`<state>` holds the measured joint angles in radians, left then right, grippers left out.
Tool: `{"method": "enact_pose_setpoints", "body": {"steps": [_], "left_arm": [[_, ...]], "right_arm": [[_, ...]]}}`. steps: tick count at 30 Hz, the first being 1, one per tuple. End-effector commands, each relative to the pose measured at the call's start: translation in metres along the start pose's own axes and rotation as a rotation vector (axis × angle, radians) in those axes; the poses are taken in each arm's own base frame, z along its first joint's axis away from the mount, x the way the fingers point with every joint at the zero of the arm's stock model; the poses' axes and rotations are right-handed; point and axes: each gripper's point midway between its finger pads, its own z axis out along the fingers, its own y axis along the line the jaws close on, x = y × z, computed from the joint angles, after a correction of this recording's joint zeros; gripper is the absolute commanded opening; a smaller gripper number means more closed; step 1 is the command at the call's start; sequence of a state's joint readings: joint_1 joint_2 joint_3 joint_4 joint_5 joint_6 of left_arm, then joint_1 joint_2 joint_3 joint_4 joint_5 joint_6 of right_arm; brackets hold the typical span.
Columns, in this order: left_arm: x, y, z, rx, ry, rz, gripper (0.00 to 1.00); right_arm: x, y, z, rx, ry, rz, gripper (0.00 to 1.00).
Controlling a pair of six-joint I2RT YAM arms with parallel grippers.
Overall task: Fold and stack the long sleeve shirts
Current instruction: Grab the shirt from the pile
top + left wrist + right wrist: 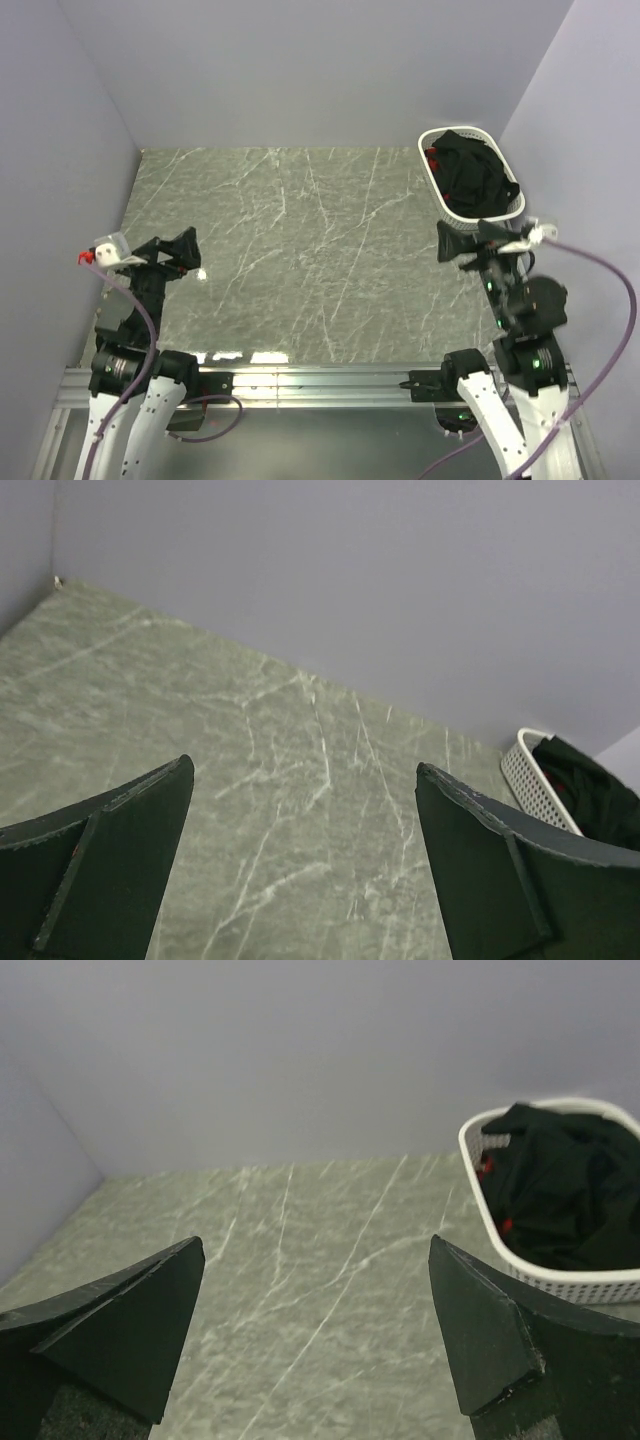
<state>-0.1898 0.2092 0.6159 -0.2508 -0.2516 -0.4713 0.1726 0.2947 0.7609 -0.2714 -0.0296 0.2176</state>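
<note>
At upper right, shirts [478,175] fill the basket [430,172] (awaiting folding); left gripper [190,252] and right gripper [443,245] gape apart, empty, ready.

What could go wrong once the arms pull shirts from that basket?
The black shirts are bunched in the white basket, so one grab may lift several. The basket looks light and may drag or tip. It sits in the far right corner, a long stretch for the left gripper.
</note>
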Motion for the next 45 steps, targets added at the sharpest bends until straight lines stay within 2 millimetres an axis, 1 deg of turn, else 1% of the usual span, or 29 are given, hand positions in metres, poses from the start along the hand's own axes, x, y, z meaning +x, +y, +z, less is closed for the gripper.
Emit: {"method": "enact_pose_setpoints", "body": {"steps": [1,2,3,4,5,6,7,8,9,10,12,13,15,16,18,19,21,25,28,31,32,33,35,36,37,39,42,43,45], "left_arm": [[-0.004,-0.016,0.007,0.032,0.043,-0.044,0.99],[-0.001,-0.019,0.008,0.049,0.06,-0.044,0.99],[0.002,-0.02,0.009,0.05,0.071,-0.047,0.99],[0.003,-0.02,0.011,0.05,0.071,-0.055,0.99],[0.005,-0.021,0.011,0.052,0.073,-0.064,0.99],[0.009,-0.021,0.012,0.055,0.077,-0.082,0.99],[0.012,-0.022,0.013,0.062,0.086,-0.087,0.99],[0.018,-0.023,0.013,0.075,0.104,-0.09,0.99],[0.022,-0.024,0.015,0.079,0.115,-0.095,0.99],[0.025,-0.024,0.016,0.078,0.123,-0.095,0.99],[0.033,-0.021,0.017,0.07,0.141,-0.094,0.99],[0.037,-0.02,0.017,0.064,0.152,-0.092,0.99],[0.047,-0.015,0.018,0.057,0.17,-0.065,0.99],[0.051,-0.011,0.019,0.048,0.175,-0.055,0.99],[0.068,0.0,0.022,0.011,0.205,-0.032,0.99],[0.071,0.002,0.024,0.001,0.211,-0.026,0.99],[0.079,0.005,0.026,-0.009,0.23,-0.02,0.99],[0.087,0.011,0.029,-0.032,0.254,-0.003,0.99],[0.088,0.013,0.03,-0.044,0.26,0.01,0.99],[0.093,0.016,0.032,-0.057,0.277,0.026,0.99],[0.092,0.015,0.033,-0.053,0.279,0.029,0.99],[0.093,0.016,0.033,-0.057,0.285,0.033,0.99],[0.093,0.016,0.034,-0.057,0.287,0.034,0.99],[0.093,0.015,0.033,-0.054,0.285,0.034,0.99],[0.093,0.015,0.033,-0.054,0.283,0.032,0.99],[0.094,0.016,0.033,-0.057,0.282,0.031,0.99],[0.095,0.015,0.032,-0.048,0.288,0.029,0.99],[0.096,0.015,0.032,-0.049,0.291,0.03,0.98],[0.095,0.015,0.032,-0.049,0.293,0.027,0.98]], "right_arm": [[-0.031,0.0,0.024,0.063,-0.01,0.073,1.0],[-0.017,-0.011,0.042,0.132,0.061,0.087,1.0],[-0.032,-0.015,0.048,0.176,0.044,0.098,1.0],[-0.017,-0.026,0.067,0.243,0.112,0.097,1.0],[-0.016,-0.041,0.075,0.333,0.12,0.098,1.0],[-0.033,-0.043,0.084,0.366,0.1,0.099,1.0],[-0.009,-0.055,0.103,0.429,0.197,0.075,1.0],[-0.008,-0.071,0.109,0.522,0.212,0.057,1.0],[-0.028,-0.077,0.118,0.574,0.184,0.065,1.0],[-0.001,-0.095,0.132,0.665,0.273,0.059,1.0],[-0.007,-0.116,0.147,0.749,0.267,0.058,1.0],[0.012,-0.128,0.162,0.785,0.306,0.063,1.0],[0.016,-0.148,0.177,0.841,0.289,0.11,1.0],[0.039,-0.161,0.19,0.869,0.333,0.118,1.0],[0.052,-0.171,0.208,0.88,0.343,0.154,1.0],[0.073,-0.196,0.214,0.935,0.372,0.174,1.0],[0.082,-0.208,0.228,0.949,0.376,0.195,1.0],[0.127,-0.24,0.254,0.967,0.398,0.232,1.0],[0.151,-0.263,0.26,0.988,0.411,0.269,0.99],[0.164,-0.274,0.262,0.994,0.429,0.275,0.86],[0.164,-0.276,0.26,1.002,0.432,0.266,0.79],[0.16,-0.278,0.26,1.004,0.431,0.245,0.6],[0.141,-0.276,0.257,1.01,0.393,0.221,0.42],[0.135,-0.275,0.252,1.01,0.39,0.186,0.28],[0.111,-0.268,0.254,0.983,0.337,0.178,0.22],[0.086,-0.262,0.252,0.971,0.309,0.12,0.09],[0.042,-0.233,0.253,0.926,0.247,0.036,0.0],[0.021,-0.214,0.257,0.88,0.203,0.027,0.0],[-0.001,-0.191,0.26,0.821,0.165,-0.012,0.0]]}}
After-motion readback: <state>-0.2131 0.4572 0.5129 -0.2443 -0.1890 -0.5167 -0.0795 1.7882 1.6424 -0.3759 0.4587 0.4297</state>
